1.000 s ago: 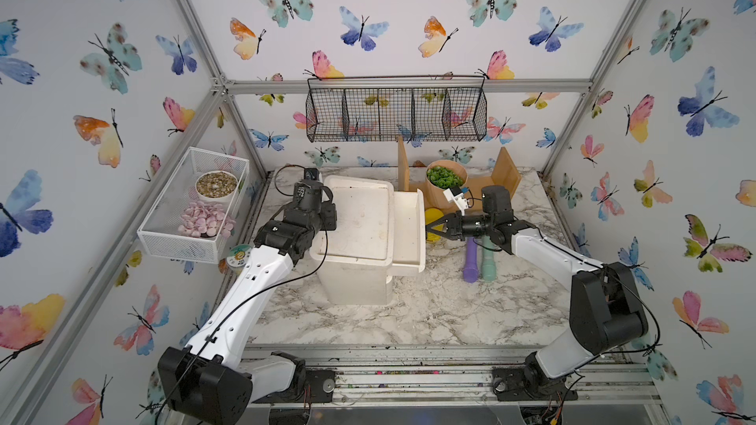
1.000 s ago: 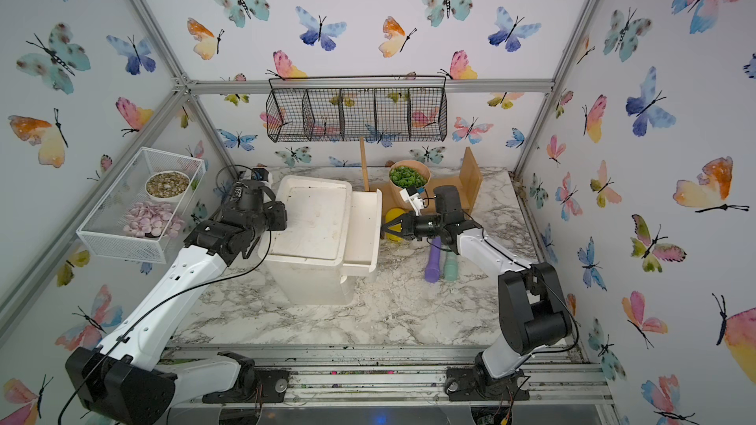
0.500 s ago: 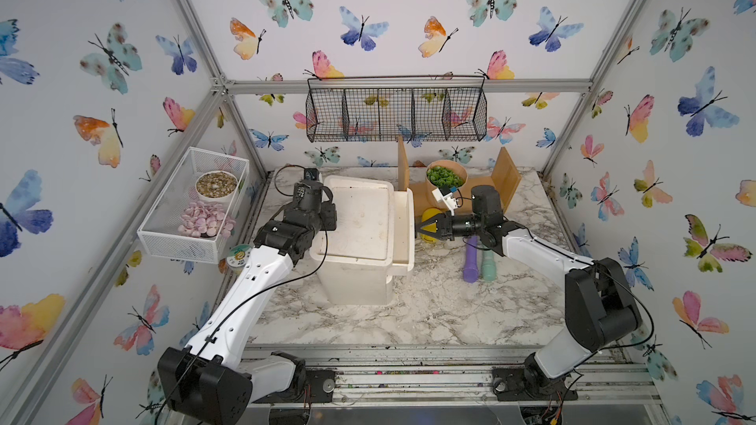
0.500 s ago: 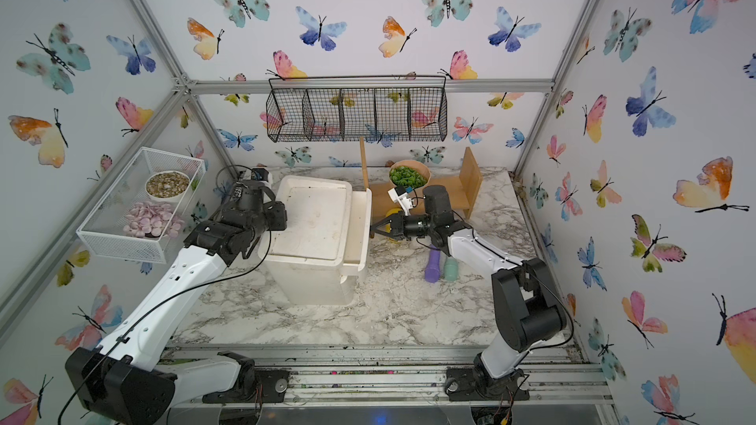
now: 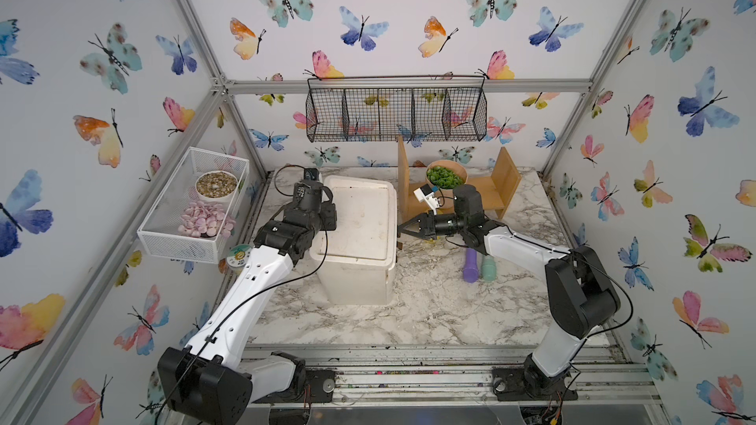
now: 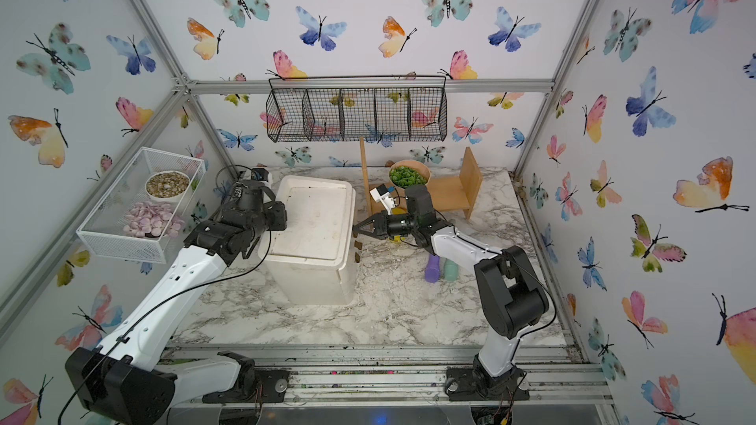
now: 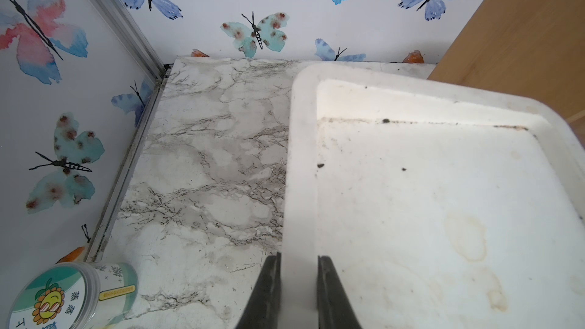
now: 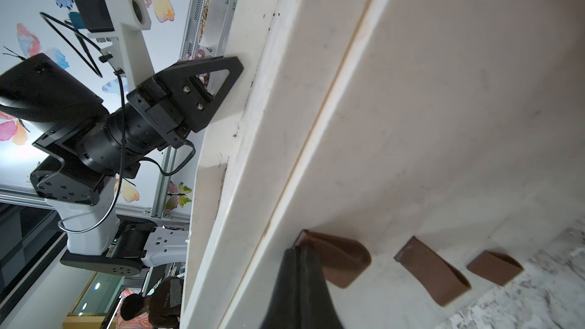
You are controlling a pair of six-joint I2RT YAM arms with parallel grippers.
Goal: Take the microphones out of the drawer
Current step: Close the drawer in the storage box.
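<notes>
Two left fingers (unseen overhead) pinch cabinet rim.

Drawer cabinet insides unseen; jar partly off-frame

The white plastic drawer cabinet bore brown pull tabs. The marble-patterned tabletop was white, grey-veined. The walls showed multicoloured watercolour butterflies.

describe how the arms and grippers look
Both the left arm and right arm have white shells, black joints and a thin black cable along them. The left gripper and right gripper are black and taper to a point; a white camera mount sits by each.
</notes>
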